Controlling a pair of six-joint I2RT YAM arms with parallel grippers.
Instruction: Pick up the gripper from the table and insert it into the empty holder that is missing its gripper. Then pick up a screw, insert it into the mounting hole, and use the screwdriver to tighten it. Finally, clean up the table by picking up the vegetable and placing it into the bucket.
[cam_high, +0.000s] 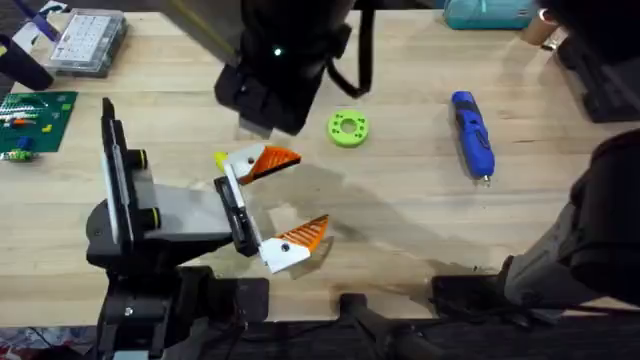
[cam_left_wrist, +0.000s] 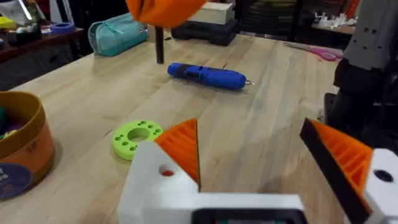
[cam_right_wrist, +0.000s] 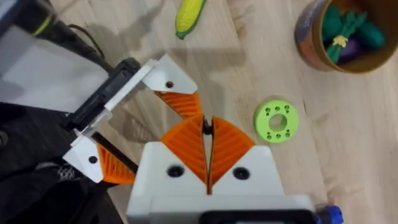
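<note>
My left gripper (cam_high: 285, 200) stands open low over the table, its white fingers with orange pads (cam_left_wrist: 180, 146) holding nothing. Just above it, under the camera, my right gripper (cam_right_wrist: 208, 134) is shut on a thin black screw (cam_left_wrist: 160, 46) that hangs down from its pads. A yellow corn vegetable (cam_right_wrist: 189, 15) lies on the table just beyond the left gripper. The orange bucket (cam_right_wrist: 311, 46) holds several toy vegetables and stands near the lime-green ring (cam_high: 347, 128). To the right lies the blue screwdriver (cam_high: 472, 135). The holder and mounting hole are on my left gripper.
A clear parts box (cam_high: 90, 40) and a green circuit board (cam_high: 35, 120) sit at the far left. A teal pouch (cam_left_wrist: 118, 34) lies at the table's back edge. Pink scissors (cam_left_wrist: 323, 55) lie far right. The right arm (cam_high: 280, 60) looms dark over the middle.
</note>
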